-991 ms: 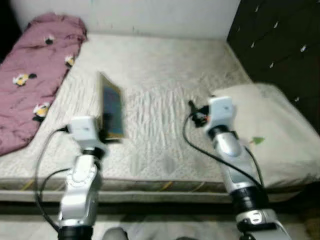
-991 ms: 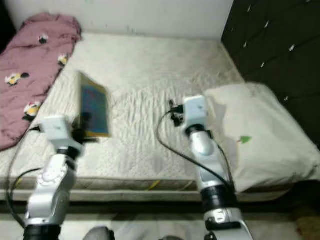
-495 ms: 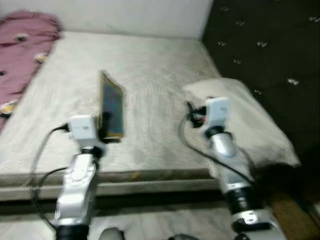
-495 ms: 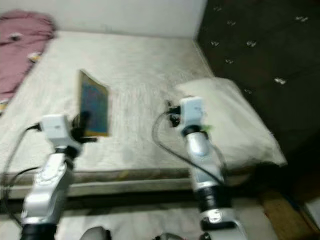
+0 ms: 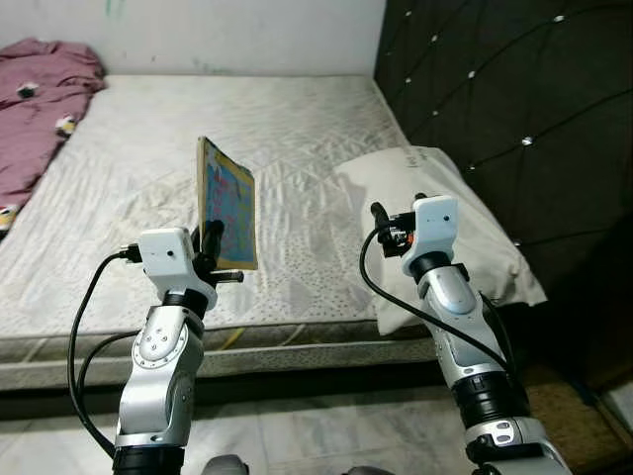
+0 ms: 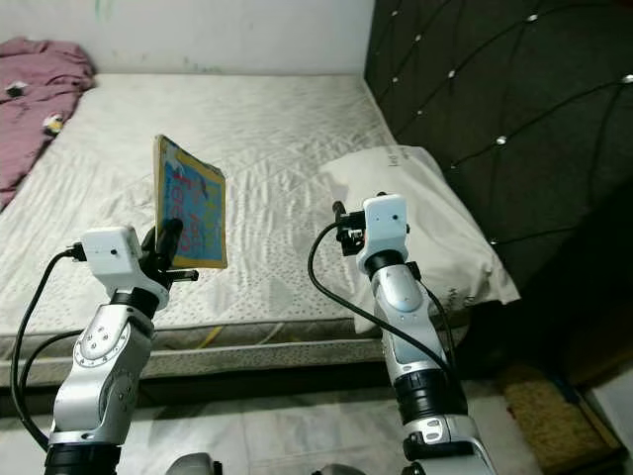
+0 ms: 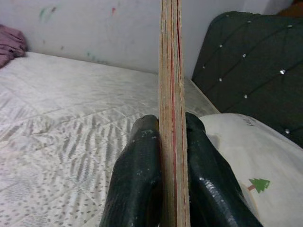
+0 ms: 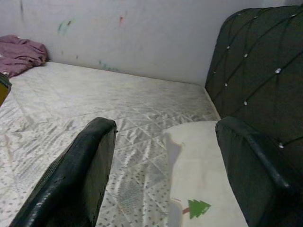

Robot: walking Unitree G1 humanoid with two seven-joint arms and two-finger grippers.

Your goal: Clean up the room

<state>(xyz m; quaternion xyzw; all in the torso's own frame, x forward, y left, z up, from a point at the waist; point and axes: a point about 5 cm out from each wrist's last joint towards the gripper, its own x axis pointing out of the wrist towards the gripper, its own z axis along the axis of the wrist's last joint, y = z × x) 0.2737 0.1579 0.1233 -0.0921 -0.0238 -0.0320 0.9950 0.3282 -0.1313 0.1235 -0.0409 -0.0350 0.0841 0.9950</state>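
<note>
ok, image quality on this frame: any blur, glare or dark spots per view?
Both eye views are sharp and evenly lit, no glare; the headboard reads dark. Left wrist view: the book edge in the left gripper is crisp, its fingers glossy. Right wrist view: the right gripper fingers are soft-focus up close, while the pillow and mattress are clear.

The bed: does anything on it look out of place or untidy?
Yes. A pink blanket lies crumpled at the far left of the bare mattress, not spread out. The pillow sits by the headboard, where it belongs.
</note>
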